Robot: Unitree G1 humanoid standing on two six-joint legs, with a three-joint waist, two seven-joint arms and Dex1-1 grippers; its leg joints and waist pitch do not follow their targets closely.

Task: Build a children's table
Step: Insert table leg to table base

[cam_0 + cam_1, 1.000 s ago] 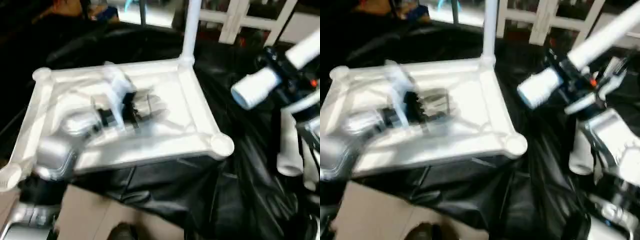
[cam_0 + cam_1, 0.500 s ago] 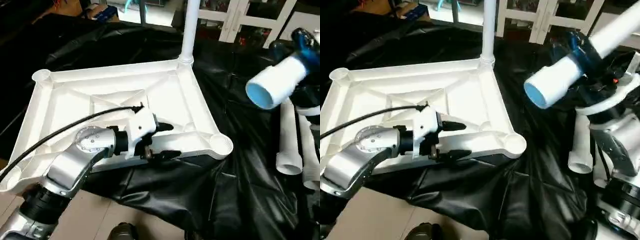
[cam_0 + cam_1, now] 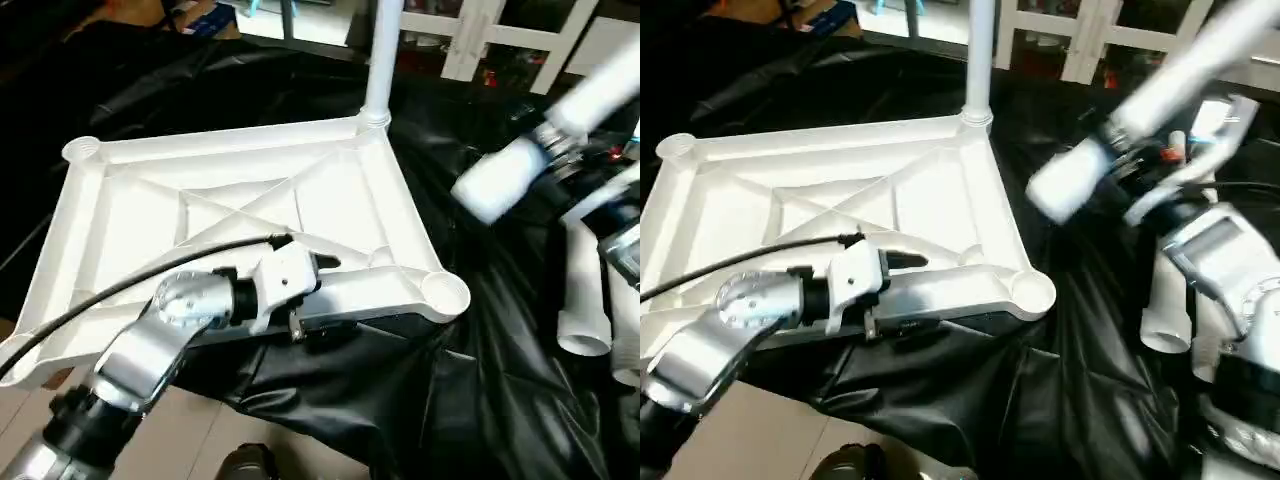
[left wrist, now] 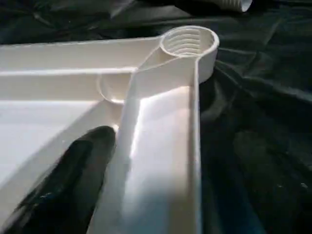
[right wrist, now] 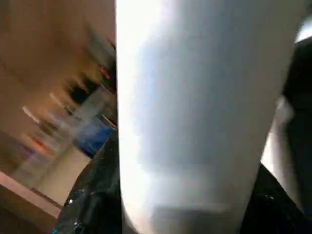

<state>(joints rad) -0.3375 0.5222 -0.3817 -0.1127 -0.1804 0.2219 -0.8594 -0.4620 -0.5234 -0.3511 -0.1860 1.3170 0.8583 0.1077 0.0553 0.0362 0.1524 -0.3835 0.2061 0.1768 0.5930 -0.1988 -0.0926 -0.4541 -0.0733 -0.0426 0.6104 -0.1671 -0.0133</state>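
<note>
White plastic, ribbed in an X, faces up: the children's tabletop (image 3: 240, 215) lies upside down on the black-draped work table (image 3: 480, 400), reaching that table's near edge, where the black cloth hangs down. One tube leg (image 3: 380, 50) stands upright in the socket at the tabletop's far right corner, its upper length cut off by the picture's top. The near right corner socket (image 3: 445, 292) is open, threaded inside as the left wrist view shows (image 4: 189, 41); the far left socket (image 3: 80, 150) is also open, and the near left corner lies at the picture's left edge. The left gripper (image 3: 318, 297) sits at the tabletop's near rim, close to the near right socket, with its black fingers spread apart on either side of that rim: one finger (image 4: 73, 180) lies inside the tray, and the other outside below the edge, hard to make out against the cloth. The right gripper (image 3: 1130, 140), above the work table's right side, is clamped on a second leg (image 3: 1140, 110), held aslant and blurred, its open end pointing towards the tabletop. More loose legs (image 3: 580, 290) lie on the cloth at the right, running out of the picture.
</note>
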